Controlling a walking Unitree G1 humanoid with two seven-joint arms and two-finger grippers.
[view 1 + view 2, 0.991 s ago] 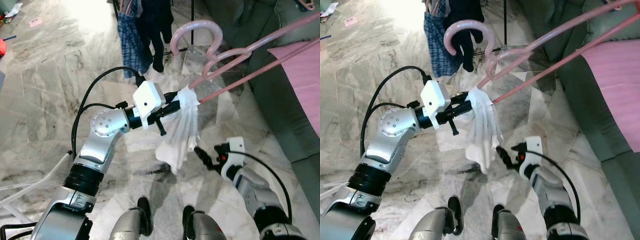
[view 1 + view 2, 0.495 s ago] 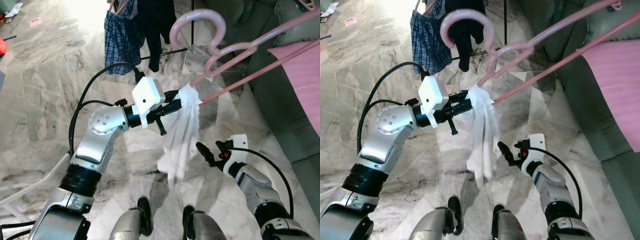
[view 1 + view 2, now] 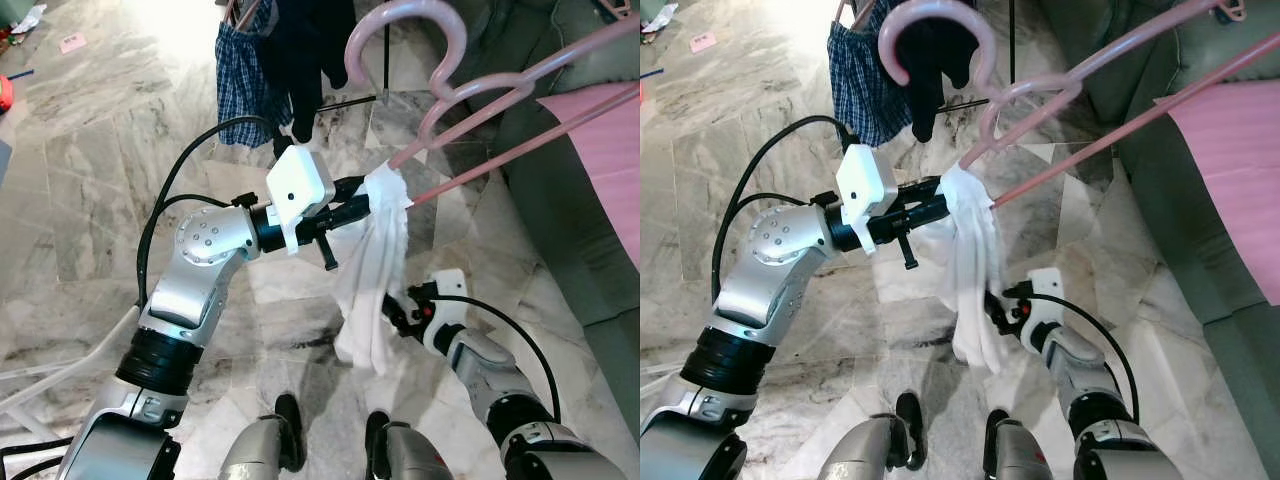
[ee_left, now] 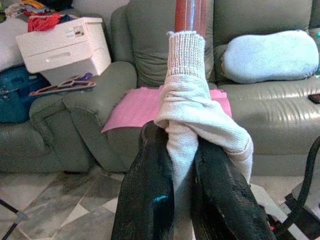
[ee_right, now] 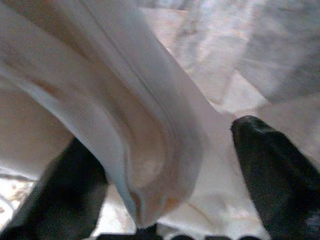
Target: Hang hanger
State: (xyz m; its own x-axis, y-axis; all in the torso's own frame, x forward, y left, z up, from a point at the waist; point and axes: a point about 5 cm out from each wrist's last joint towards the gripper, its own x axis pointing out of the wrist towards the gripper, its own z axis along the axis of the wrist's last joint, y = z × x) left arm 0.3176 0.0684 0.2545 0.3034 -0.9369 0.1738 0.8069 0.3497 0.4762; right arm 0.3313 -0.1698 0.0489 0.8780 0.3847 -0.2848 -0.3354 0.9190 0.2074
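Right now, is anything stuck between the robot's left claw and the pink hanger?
Yes. The white cloth is wrapped over the pink hanger end, and the left gripper pinches that cloth, not bare hanger. The right gripper has its fingers around the cloth's hanging part.

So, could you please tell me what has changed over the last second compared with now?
The right gripper has moved in from beside the hanging white cloth until its open fingers straddle the lower folds; the cloth has swung slightly. The left gripper stays shut on the cloth at the end of the pink hanger, held up near the clothes on the rack.
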